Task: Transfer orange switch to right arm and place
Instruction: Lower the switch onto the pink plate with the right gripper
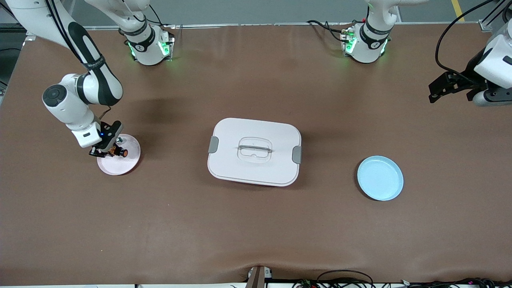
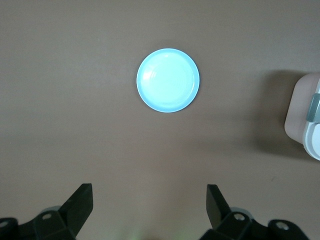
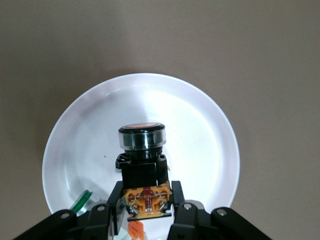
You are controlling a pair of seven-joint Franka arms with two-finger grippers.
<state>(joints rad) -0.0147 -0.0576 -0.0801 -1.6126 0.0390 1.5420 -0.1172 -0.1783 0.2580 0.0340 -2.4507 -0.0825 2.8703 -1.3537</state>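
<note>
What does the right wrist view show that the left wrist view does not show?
Only the right wrist view shows the right gripper, its fingers shut on the orange switch over the pink plate. Only the left wrist view shows the open left gripper, the blue plate and an edge of the white lidded box. Both show the brown table.
</note>
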